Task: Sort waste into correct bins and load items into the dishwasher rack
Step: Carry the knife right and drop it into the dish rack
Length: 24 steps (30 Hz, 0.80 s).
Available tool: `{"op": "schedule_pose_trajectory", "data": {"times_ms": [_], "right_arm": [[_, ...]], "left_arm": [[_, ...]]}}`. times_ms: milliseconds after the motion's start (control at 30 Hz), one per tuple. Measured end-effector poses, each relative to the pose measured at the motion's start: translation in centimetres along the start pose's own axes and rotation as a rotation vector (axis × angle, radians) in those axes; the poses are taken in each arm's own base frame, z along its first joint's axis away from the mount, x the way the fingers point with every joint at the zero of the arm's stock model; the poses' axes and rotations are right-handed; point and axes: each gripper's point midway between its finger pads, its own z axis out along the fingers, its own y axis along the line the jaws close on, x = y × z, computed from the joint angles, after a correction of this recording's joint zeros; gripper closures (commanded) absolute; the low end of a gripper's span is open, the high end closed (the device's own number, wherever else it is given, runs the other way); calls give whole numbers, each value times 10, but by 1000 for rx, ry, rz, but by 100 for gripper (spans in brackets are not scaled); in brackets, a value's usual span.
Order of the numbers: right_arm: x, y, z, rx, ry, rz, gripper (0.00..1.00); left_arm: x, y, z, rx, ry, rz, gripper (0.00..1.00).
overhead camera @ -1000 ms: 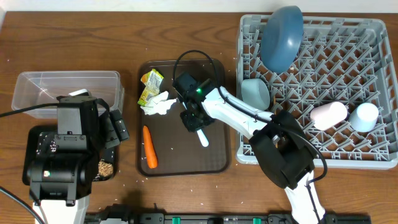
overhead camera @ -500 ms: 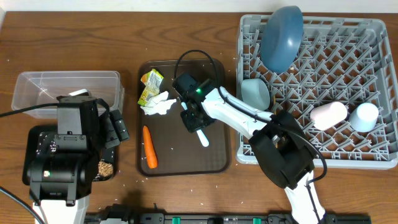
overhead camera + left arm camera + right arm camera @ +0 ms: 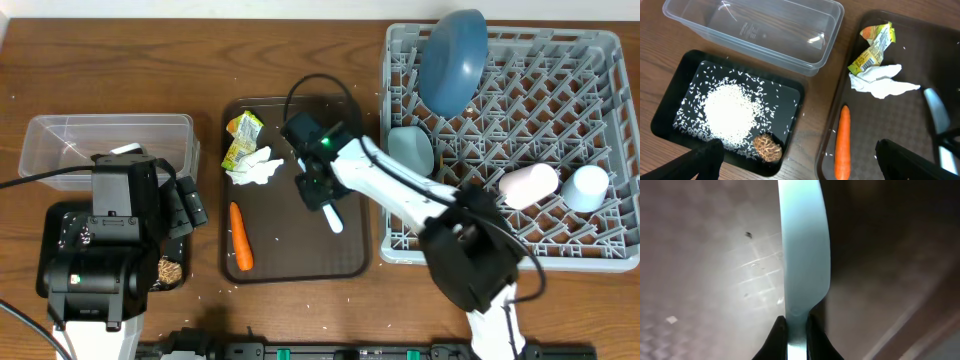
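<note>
My right gripper (image 3: 318, 188) is shut on the light blue utensil (image 3: 334, 219), held just over the brown serving tray (image 3: 300, 262); the right wrist view shows the utensil (image 3: 804, 245) pinched between the jaws (image 3: 796, 326). My left gripper (image 3: 800, 167) is open and empty, above the gap between the black tray (image 3: 801, 107) and the carrot (image 3: 842, 145). The tissue (image 3: 882, 82) and wrapper (image 3: 873, 45) lie on the serving tray. A brown lump sits in the black tray. The clear tub (image 3: 765, 40) is empty. No chopsticks are in view.
The grey rack (image 3: 600, 60) at right holds the dark blue plate (image 3: 452, 60), pale bowl (image 3: 411, 150), pink cup (image 3: 528, 184) and light blue cup (image 3: 586, 187). White rice lies scattered in the black tray. The left arm's body covers most of that tray from overhead.
My right gripper has shifted slightly to the right with the utensil in it. The left arm and the waste have not moved.
</note>
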Motion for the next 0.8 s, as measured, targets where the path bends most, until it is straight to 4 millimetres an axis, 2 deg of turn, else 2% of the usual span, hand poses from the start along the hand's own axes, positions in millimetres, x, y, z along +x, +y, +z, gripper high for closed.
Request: {"op": "schedule_pose_trajectory", "data": {"times_ms": [133, 200, 333, 433, 567, 633, 800], "right_arm": [[-12, -11, -49, -23, -99, 35, 96], [-14, -22, -80, -27, -153, 62, 95], [-5, -57, -144, 5, -252, 156, 93], [11, -90, -183, 37, -295, 241, 93], [36, -127, -201, 84, -272, 340, 92], [48, -143, -201, 106, -231, 387, 92], [71, -164, -195, 132, -139, 465, 92]], "left_arm": [[0, 0, 0, 0, 0, 0, 2], [0, 0, 0, 0, 0, 0, 2], [0, 0, 0, 0, 0, 0, 2], [0, 0, 0, 0, 0, 0, 2], [0, 0, 0, 0, 0, 0, 2], [0, 0, 0, 0, 0, 0, 2], [0, 0, 0, 0, 0, 0, 2]]}}
